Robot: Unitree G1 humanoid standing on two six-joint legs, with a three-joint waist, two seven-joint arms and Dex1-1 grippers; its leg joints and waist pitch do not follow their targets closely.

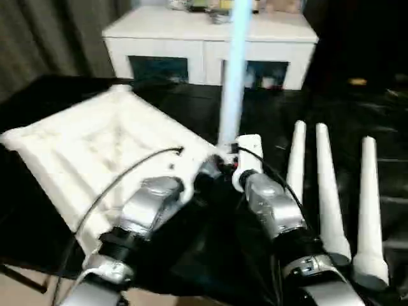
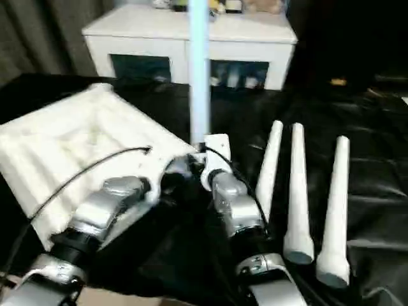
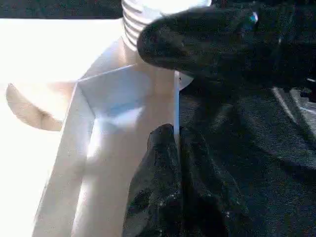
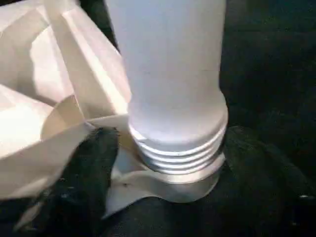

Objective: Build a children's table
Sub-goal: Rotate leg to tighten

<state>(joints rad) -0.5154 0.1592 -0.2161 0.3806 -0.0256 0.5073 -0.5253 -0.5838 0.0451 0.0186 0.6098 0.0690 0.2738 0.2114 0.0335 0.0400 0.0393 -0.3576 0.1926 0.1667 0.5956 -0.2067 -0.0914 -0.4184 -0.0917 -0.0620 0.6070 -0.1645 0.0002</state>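
Note:
The children's table top (image 1: 95,146) lies upside down on the black cloth, ribbed underside up. One white leg (image 1: 234,76) stands upright in its near right corner, and its threaded end (image 4: 173,148) sits at the corner socket. My left gripper (image 3: 175,143) is shut on the thin rim of the top right beside that corner. My right gripper (image 4: 175,163) stands open around the base of the upright leg, one black finger (image 4: 94,163) on each side and slightly apart from it. Three more legs (image 1: 328,191) lie side by side on the cloth to the right.
A white cabinet (image 1: 210,38) with dark glass doors stands behind the work, with small items on top. A grey curtain (image 1: 51,38) hangs at the back left. Black cloth (image 1: 357,115) covers the work surface, whose near edge runs just below my forearms.

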